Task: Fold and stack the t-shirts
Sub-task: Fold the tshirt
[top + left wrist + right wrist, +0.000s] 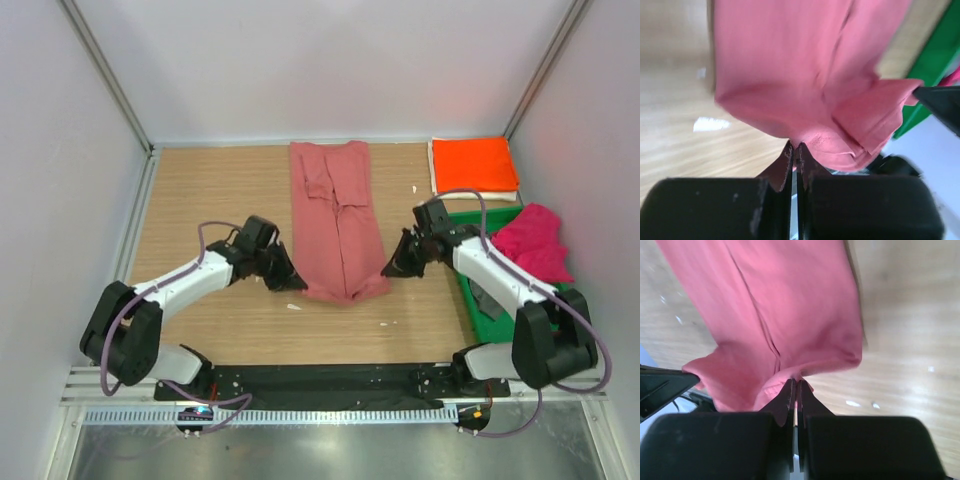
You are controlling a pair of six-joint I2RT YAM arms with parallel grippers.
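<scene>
Pinching near hem corners of salmon-red t-shirt point(335, 215) w/ L gripper point(290, 283) & R gripper point(392, 268), jaws shut on cloth. Lies centre of table point(220, 190) as long strip, sides in; cross-fold + stacking left. Orange t-shirt point(473, 163) folded far right; magenta t-shirt point(535, 243) heaped over green tray point(478, 300), not started.

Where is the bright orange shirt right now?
In the top view, the folded bright orange cloth t-shirt lies flat at the far right corner of the wooden table, just beyond the green plastic tray and right of the long salmon-red cloth t-shirt.
</scene>
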